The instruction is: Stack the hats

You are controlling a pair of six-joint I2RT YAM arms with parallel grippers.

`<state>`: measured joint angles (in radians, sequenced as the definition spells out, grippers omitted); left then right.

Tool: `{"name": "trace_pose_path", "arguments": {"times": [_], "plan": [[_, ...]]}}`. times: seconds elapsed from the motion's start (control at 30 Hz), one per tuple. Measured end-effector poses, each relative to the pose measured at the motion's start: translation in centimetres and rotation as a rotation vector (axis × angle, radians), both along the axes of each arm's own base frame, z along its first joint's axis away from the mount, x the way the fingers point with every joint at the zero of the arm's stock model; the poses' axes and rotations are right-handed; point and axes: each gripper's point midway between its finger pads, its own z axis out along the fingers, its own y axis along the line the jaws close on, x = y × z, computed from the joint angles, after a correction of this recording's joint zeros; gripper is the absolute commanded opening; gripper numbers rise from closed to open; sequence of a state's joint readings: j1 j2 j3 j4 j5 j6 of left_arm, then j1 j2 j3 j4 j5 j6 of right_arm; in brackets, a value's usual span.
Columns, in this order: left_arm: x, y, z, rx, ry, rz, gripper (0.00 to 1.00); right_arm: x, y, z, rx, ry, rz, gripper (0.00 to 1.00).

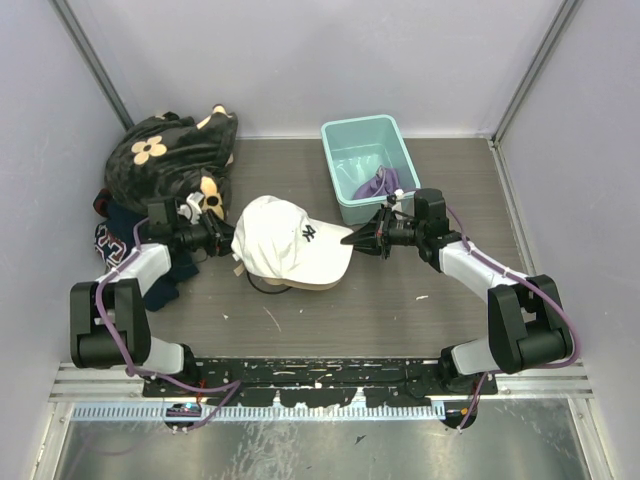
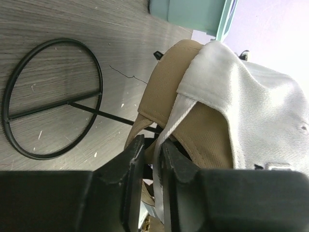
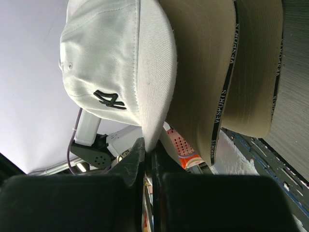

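- Right gripper (image 1: 352,240) is pressed shut on the brim tip of the white cap (image 1: 285,240), apparently to steady it over the tan cap (image 2: 164,87) beneath.
- Left gripper (image 1: 228,240) has its jaws narrowly apart around the white cap's back strap; whether they clamp it cannot be told.
- Both caps sit just near-left of the teal bin (image 1: 329,150); the purple cap (image 1: 378,183) lies inside it.
- Both forearms reach inward, roughly level: the right from beside the bin, the left from the side away from it.

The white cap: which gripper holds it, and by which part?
The right gripper pinches the white cap by its brim's edge. The left gripper straddles its back strap; grip unclear.
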<state>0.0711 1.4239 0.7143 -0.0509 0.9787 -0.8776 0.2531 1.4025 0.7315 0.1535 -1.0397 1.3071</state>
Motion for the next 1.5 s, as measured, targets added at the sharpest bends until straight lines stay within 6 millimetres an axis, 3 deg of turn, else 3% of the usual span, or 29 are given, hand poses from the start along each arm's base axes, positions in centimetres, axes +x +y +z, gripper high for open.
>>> {"name": "trace_pose_path", "arguments": {"times": [0.03, 0.13, 0.4, 0.53, 0.67, 0.73, 1.0, 1.23, 1.4, 1.5], "plan": [[0.0, -0.1, -0.2, 0.004, -0.002, -0.006, 0.1, 0.0, 0.0, 0.0, 0.0, -0.001, 0.0, 0.01], [-0.1, -0.5, -0.6, 0.007, 0.002, -0.023, 0.0, 0.0, 0.0, -0.1, 0.001, -0.004, 0.0, 0.01], [-0.1, -0.6, -1.7, 0.032, -0.012, -0.054, 0.0, -0.3, -0.4, -1.1, 0.001, -0.011, -0.006, 0.01], [-0.9, -0.8, -3.3, 0.05, 0.04, -0.076, 0.0, -0.3, -1.1, -1.7, -0.008, -0.028, -0.008, 0.01], [-1.4, -0.9, -3.6, 0.055, 0.055, -0.093, 0.0, -0.5, -1.6, -2.2, -0.02, -0.055, 0.004, 0.01], [-1.6, -0.9, -3.8, 0.06, 0.065, -0.097, 0.0, -0.6, -1.7, -2.4, -0.024, -0.06, 0.011, 0.05], [-1.5, -0.7, -3.5, 0.092, 0.081, -0.101, 0.0, -0.5, -1.8, -3.0, -0.05, -0.049, 0.013, 0.38], [-0.7, -0.4, -2.6, 0.124, 0.081, -0.094, 0.0, 0.6, -2.1, -3.0, -0.11, -0.039, -0.021, 0.41], [-0.8, -0.3, -2.6, 0.133, 0.093, -0.089, 0.11, 1.4, -2.4, -2.6, -0.163, -0.073, -0.03, 0.45], [-0.8, -0.2, -2.4, 0.137, 0.093, -0.08, 0.24, 1.6, -2.7, -2.7, -0.212, -0.089, -0.03, 0.47]]}}
